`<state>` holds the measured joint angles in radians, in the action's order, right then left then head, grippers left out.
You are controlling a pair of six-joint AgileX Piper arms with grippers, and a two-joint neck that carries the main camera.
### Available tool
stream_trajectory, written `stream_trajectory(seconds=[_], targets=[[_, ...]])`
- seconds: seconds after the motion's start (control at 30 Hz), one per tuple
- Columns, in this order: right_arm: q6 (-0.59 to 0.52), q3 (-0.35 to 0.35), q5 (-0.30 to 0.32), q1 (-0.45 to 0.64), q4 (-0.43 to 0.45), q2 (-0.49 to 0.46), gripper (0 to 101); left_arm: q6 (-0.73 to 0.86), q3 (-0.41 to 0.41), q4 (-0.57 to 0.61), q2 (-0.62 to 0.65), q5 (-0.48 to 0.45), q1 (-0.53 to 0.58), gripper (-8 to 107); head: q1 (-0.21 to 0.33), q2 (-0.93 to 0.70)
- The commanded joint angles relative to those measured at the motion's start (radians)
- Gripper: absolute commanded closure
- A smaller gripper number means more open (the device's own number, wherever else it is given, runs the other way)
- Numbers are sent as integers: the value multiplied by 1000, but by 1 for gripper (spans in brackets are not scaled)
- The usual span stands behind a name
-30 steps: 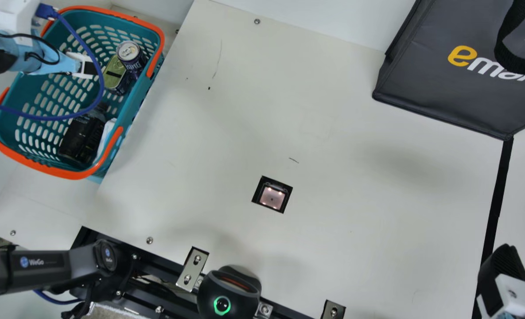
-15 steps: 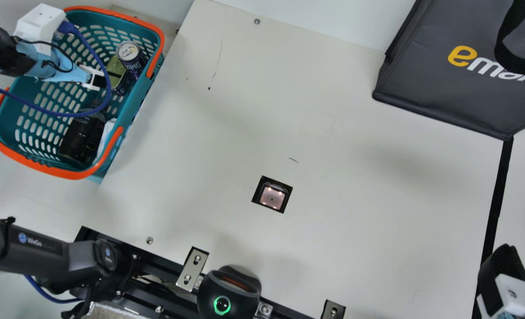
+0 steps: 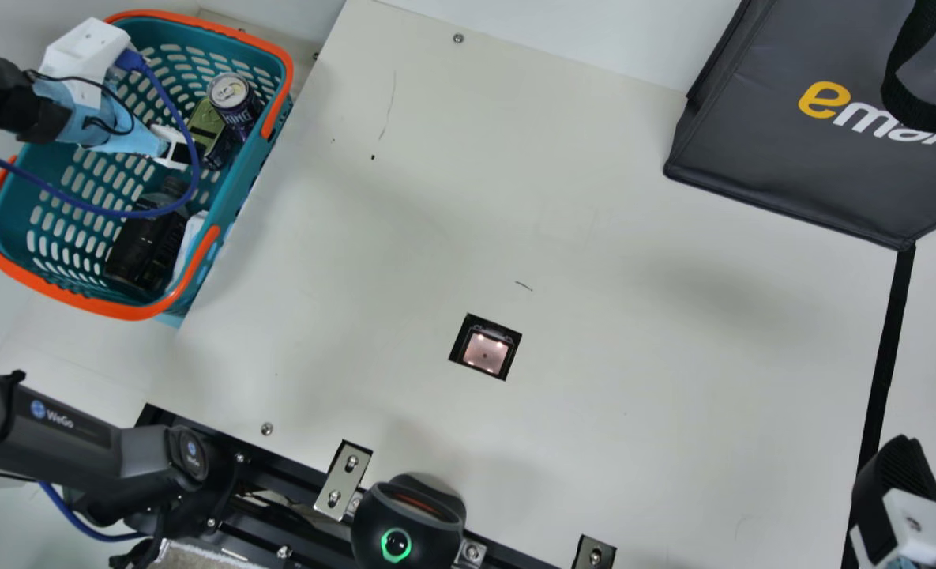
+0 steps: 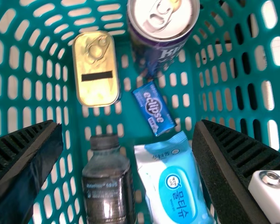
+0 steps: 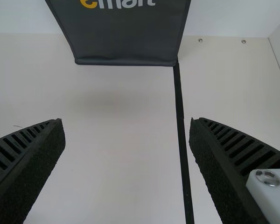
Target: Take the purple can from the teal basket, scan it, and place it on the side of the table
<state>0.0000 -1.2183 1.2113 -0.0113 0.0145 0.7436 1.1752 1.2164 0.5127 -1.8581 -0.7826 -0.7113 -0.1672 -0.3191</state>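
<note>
I see the desk (image 3: 594, 237) beside the teal basket (image 3: 240, 190). Inside that basket, my left fingers (image 4: 32, 168) are wide apart, holding nothing. My right fingers (image 5: 28, 172), far from it, are wide too, and empty. The purple can (image 3: 238, 112) is in the basket, by the desk-side wall. It looks stiff, slippery, maybe heavy; I'd grab its round middle. It stands lid up, long way up and down.

Dark bag (image 5: 126, 35), black strip (image 5: 181, 126), cream table (image 5: 116, 140)
</note>
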Motion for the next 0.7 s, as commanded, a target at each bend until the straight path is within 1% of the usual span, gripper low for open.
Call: stream_trajectory(seconds=[0.0,0.17,0.33,0.67], targets=[[0,0,0,0,0,0,6,96,-7,63,-3,-3,-6,9,29,-2],[0,0,0,0,0,0,6,218,-23,152,-13,0,-19,9,29,-2],[0,0,0,0,0,0,6,307,-31,218,-34,9,-22,9,29,-2],[0,0,0,0,0,0,6,376,0,306,-107,20,2,9,29,-2]])
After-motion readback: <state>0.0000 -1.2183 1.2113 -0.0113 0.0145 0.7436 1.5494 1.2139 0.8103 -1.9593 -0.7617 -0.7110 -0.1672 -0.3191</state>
